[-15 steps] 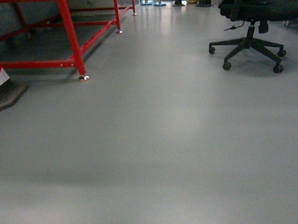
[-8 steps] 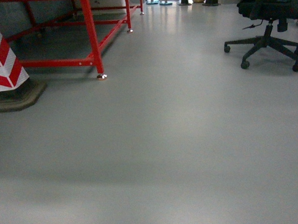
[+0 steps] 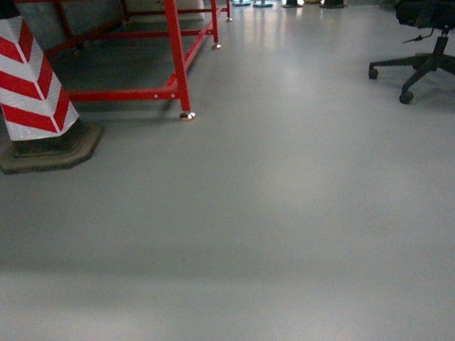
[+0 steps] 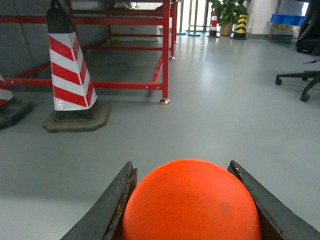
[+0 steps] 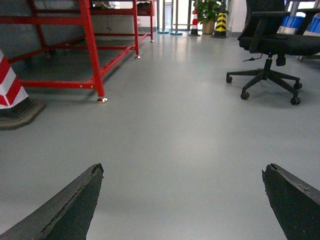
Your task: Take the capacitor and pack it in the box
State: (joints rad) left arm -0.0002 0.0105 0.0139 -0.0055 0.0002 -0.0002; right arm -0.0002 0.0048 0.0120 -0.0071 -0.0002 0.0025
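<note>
In the left wrist view my left gripper is shut on the capacitor, a smooth orange round-topped body that fills the gap between the two dark fingers. My right gripper stands wide open over bare grey floor, with nothing between its fingers. The box is out of view in all three views. Neither gripper shows in the head view.
A red-and-white striped cone on a dark base stands at the left, beside a red metal frame with a foot on the floor. A black office chair is at the far right. Grey floor lies ahead.
The head view has swung left: the cone and red frame slid rightward into fuller view and the office chair moved toward the right edge.
</note>
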